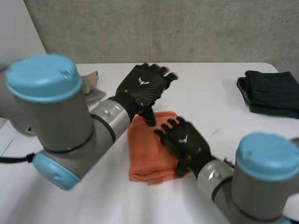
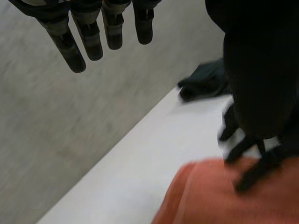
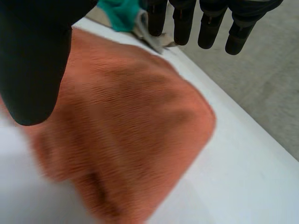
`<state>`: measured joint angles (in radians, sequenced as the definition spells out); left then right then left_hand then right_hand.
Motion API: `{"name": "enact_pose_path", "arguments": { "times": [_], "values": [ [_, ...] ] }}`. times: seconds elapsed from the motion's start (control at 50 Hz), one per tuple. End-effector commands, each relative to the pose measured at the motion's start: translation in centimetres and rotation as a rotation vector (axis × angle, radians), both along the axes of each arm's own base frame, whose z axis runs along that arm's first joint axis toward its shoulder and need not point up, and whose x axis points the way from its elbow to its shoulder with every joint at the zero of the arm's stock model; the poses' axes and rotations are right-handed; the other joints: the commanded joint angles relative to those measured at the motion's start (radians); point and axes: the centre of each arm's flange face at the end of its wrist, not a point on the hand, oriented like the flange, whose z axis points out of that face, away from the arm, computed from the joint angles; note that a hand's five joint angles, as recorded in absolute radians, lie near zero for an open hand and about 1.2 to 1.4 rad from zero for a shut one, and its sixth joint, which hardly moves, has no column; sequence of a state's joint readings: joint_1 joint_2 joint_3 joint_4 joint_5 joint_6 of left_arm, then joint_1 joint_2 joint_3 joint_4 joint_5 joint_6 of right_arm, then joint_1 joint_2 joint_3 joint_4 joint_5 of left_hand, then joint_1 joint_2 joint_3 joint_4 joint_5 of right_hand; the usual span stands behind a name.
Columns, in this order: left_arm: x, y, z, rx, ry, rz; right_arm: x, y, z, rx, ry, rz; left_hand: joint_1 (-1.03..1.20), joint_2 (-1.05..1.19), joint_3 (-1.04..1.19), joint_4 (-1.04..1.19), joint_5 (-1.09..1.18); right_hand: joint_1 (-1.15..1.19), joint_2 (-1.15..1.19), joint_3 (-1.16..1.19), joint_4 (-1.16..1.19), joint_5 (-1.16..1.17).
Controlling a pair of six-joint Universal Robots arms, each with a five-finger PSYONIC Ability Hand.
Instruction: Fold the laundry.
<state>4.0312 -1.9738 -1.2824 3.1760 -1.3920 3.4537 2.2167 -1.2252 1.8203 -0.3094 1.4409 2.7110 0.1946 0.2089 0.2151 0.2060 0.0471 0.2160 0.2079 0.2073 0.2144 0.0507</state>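
An orange cloth (image 1: 148, 151) lies folded into a thick rectangle in the middle of the white table (image 1: 210, 88). My left hand (image 1: 142, 86) hovers over its far end with fingers straight and spread, holding nothing. My right hand (image 1: 186, 141) is over the cloth's right edge, also open. In the left wrist view, straight fingers (image 2: 88, 35) hang above the table, with the orange cloth (image 2: 205, 198) beneath the palm. In the right wrist view, the orange cloth (image 3: 126, 130) spreads under the open fingers (image 3: 208, 25) and thumb (image 3: 32, 60).
A stack of dark folded clothes (image 1: 271, 93) sits at the back right of the table, and the dark stack (image 2: 205, 81) also appears beyond my left hand. A pale cloth heap (image 1: 93, 86) lies behind my left arm. Teal cloth (image 3: 119, 11) lies past the orange cloth.
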Motion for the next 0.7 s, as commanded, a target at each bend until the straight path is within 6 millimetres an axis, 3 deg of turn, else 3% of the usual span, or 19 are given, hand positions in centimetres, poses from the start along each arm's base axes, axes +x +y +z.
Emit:
{"name": "enact_pose_path", "arguments": {
  "times": [0.02,0.1,0.22,0.32,0.4,0.52,0.6,0.64,0.7],
  "values": [
    [-0.4,1.0,1.4,0.049,-0.011,-0.183,0.1,1.5,-2.5,-0.027,0.023,0.030,0.039,0.025,0.019,0.028,0.012,-0.042,-0.033,-0.033,-0.040,-0.051],
    [-0.5,1.0,1.1,0.066,-0.022,-0.193,0.7,0.9,-4.3,-0.051,0.033,0.038,0.039,0.025,0.019,0.028,0.012,-0.042,-0.033,-0.033,-0.040,-0.051],
    [-0.6,1.2,0.4,0.087,-0.031,-0.198,1.3,-0.1,-4.6,-0.123,0.038,0.046,0.039,0.025,0.019,0.028,0.012,-0.042,-0.033,-0.033,-0.040,-0.051],
    [-0.6,1.1,0.3,0.090,-0.032,-0.193,1.9,-0.9,-5.3,-0.164,0.054,0.053,0.039,0.025,0.019,0.028,0.012,0.101,0.109,0.109,0.102,0.091],
    [-0.5,1.0,0.3,0.089,-0.032,-0.187,2.3,-1.6,-5.4,-0.191,0.043,0.054,0.039,0.025,0.019,0.028,0.012,0.356,0.364,0.364,0.357,0.346],
    [-0.5,0.9,0.4,0.087,-0.031,-0.186,2.9,-2.3,-5.5,-0.213,0.027,0.056,0.039,0.025,0.019,0.028,0.012,0.503,0.511,0.512,0.505,0.494],
    [-0.4,0.9,0.4,0.089,-0.032,-0.186,3.3,-2.8,-5.6,-0.215,0.021,0.056,0.039,0.025,0.019,0.028,0.012,0.852,0.860,0.860,0.853,0.843],
    [-0.4,0.9,0.4,0.089,-0.030,-0.184,3.5,-3.1,-5.5,-0.224,0.013,0.053,0.039,0.025,0.019,0.028,0.012,1.139,1.147,1.148,1.141,1.130],
    [-0.4,0.8,0.4,0.086,-0.030,-0.183,4.0,-3.9,-4.6,-0.245,-0.017,0.042,0.039,0.025,0.019,0.028,0.012,1.180,1.188,1.189,1.182,1.171]
  ]
}}
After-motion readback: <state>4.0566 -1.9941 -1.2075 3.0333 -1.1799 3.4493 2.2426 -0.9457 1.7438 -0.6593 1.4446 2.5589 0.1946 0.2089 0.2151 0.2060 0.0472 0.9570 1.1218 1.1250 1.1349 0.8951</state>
